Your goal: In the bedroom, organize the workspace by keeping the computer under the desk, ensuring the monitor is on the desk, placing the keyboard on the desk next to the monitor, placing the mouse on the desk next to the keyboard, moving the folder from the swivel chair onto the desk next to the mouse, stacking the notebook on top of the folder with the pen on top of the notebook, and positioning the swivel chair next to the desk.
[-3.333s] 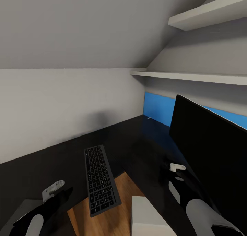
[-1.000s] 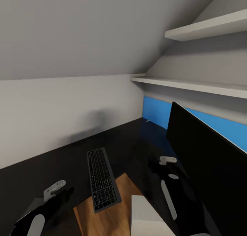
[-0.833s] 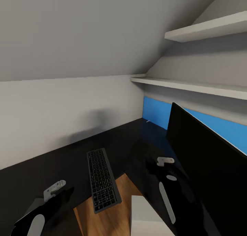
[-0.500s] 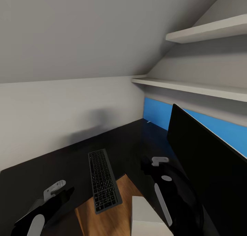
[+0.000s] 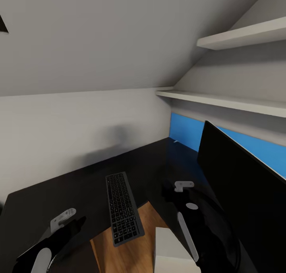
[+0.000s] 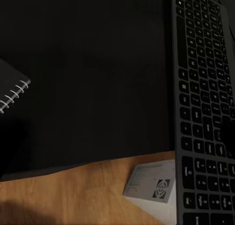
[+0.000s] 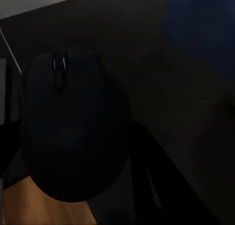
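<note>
One black mouse (image 7: 73,132), rounded with a small scroll wheel, sits clenched in the right end effector (image 5: 174,189), which has drifted left across the glossy black table (image 5: 59,189) since a second ago, away from the monitor (image 5: 246,193) and nearer the keyboard (image 5: 123,209). That slim dark-keyed keyboard overhangs the table's front edge. Whether the left end effector (image 5: 65,221), low beside the keyboard, is released or clenched, I cannot tell.

head: even, soft, sharp | wrists: dim, murky, soft-focus
</note>
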You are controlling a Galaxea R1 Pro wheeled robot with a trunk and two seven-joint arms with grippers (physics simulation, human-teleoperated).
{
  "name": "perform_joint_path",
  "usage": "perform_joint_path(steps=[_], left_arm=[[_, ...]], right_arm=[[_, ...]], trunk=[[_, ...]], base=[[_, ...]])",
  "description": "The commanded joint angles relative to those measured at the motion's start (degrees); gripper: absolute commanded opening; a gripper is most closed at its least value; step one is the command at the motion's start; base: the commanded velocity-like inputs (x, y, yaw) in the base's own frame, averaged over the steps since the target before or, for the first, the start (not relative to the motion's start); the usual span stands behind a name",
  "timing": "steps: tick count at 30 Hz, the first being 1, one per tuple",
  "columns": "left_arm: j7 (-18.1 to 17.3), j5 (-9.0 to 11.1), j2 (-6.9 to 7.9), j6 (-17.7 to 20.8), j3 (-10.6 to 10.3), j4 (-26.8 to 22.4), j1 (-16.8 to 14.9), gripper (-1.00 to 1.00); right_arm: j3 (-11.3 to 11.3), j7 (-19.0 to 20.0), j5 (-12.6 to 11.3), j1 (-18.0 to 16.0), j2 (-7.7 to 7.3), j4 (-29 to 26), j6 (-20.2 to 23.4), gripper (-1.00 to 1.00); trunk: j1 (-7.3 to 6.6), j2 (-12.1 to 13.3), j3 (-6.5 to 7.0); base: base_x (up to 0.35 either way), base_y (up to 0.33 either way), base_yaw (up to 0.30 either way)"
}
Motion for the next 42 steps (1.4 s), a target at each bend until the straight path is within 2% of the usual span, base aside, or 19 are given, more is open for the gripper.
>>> perform_joint_path(steps=[1, 13, 29, 34, 42], left_arm=[[0.4, 0.6, -0.04, 0.3, 0.1, -0.1, -0.1, 1.00], [0.4, 0.6, -0.02, 0.3, 0.1, -0.1, -0.1, 1.00], [0.4, 0.6, 0.02, 0.3, 0.1, -0.1, -0.1, 1.00], [0.4, 0.6, 0.02, 0.3, 0.1, -0.1, -0.1, 1.00], [0.4, 0.6, -0.05, 0.3, 0.1, -0.1, -0.1, 1.00]], right_arm=[[0.2, -0.6, -0.4, 0.0, -0.02, -0.1, 0.3, -1.00], [1.5, -0.6, -0.3, 0.0, -0.06, -0.1, 0.2, -1.00], [1.9, -0.5, -0.3, 0.0, -0.06, 0.2, 0.2, -1.00], [4.0, -0.6, -0.3, 0.0, -0.06, 0.3, 0.2, -1.00], [5.4, -0.9, -0.2, 0.0, -0.06, 0.7, 0.2, -1.00]], trunk=[[0.01, -0.1, -0.08], [0.01, -0.1, -0.08], [0.01, -0.1, -0.08], [0.01, -0.1, -0.08], [0.01, -0.1, -0.08]], base=[[0.000, 0.000, 0.093], [0.000, 0.000, 0.233], [0.000, 0.000, 0.270], [0.000, 0.000, 0.273], [0.000, 0.000, 0.275]])
